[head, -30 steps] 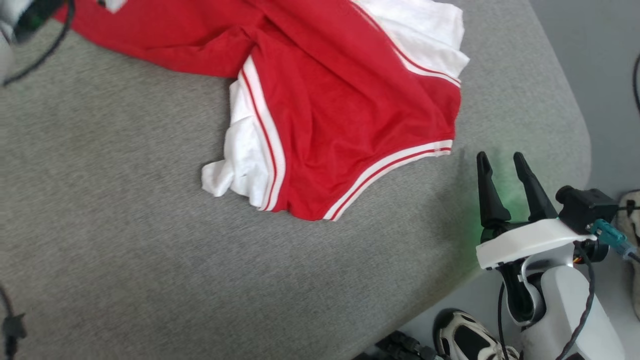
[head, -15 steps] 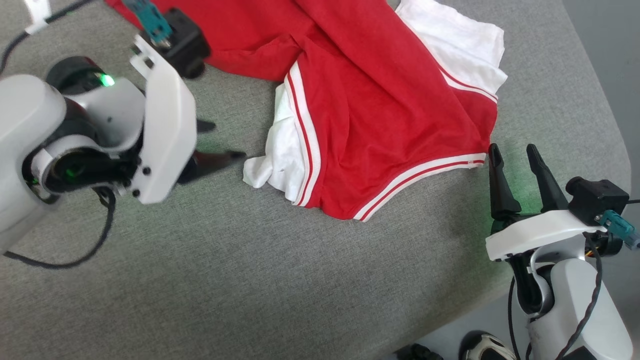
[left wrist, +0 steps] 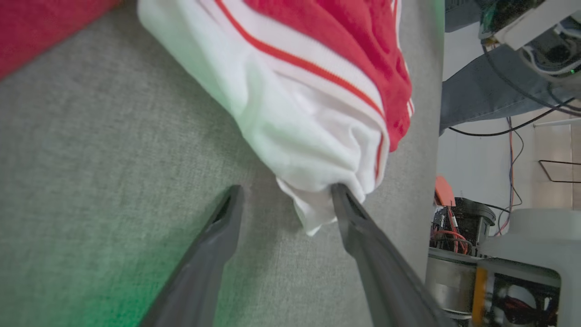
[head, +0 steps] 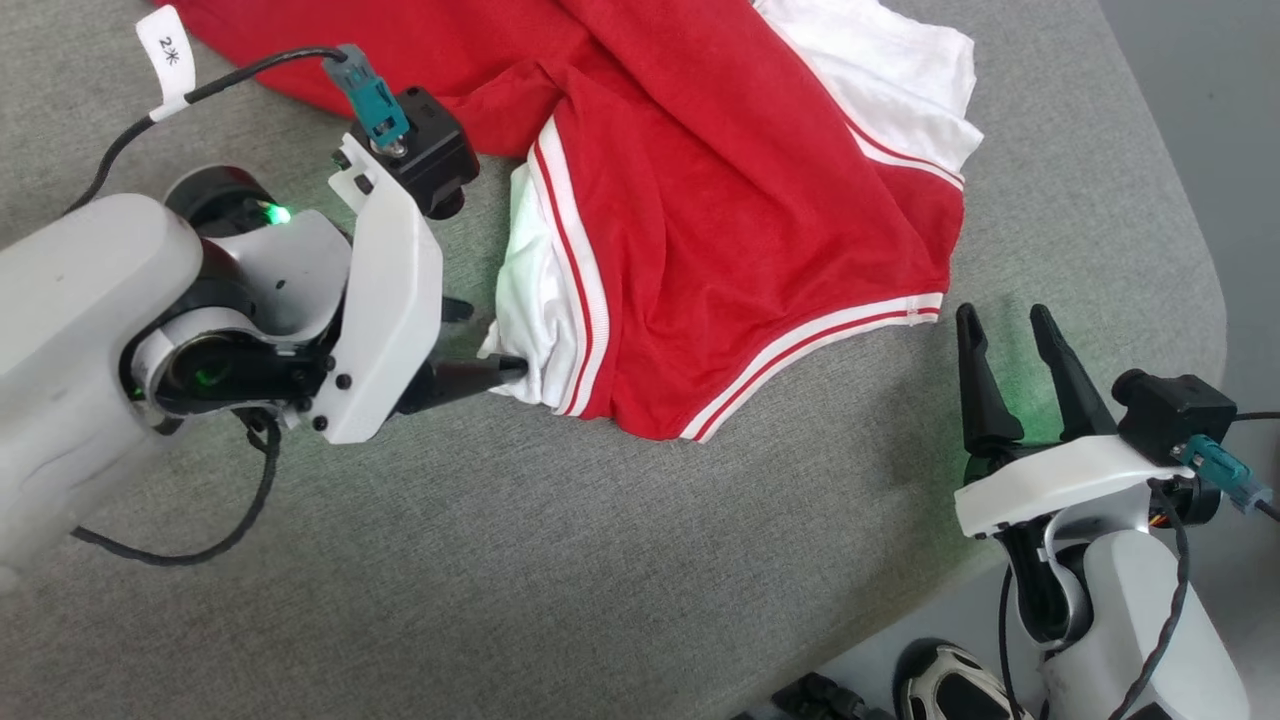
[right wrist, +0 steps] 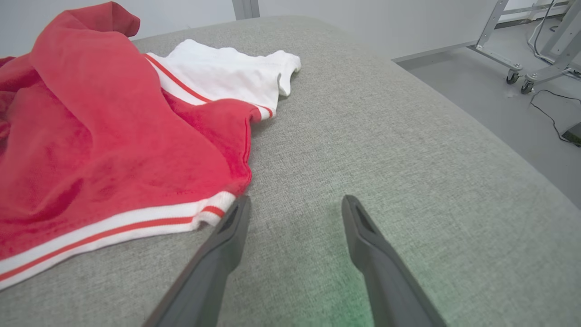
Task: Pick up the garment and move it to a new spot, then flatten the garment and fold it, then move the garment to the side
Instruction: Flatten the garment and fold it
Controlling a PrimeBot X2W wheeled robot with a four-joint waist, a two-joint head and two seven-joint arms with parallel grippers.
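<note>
Grey cushion | garment top cropped | left jaws wide, touching sleeve | right jaws wide, empty

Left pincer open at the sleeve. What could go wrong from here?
1. The left pincer, open, has one finger against the bunched white sleeve of the red soft-fabric jersey shirt; closing may catch several layers, or only the tip and slip.
2. The right pincer is open beside the striped hem, holding nothing; a one-sided pull may crumple the shirt.
</note>
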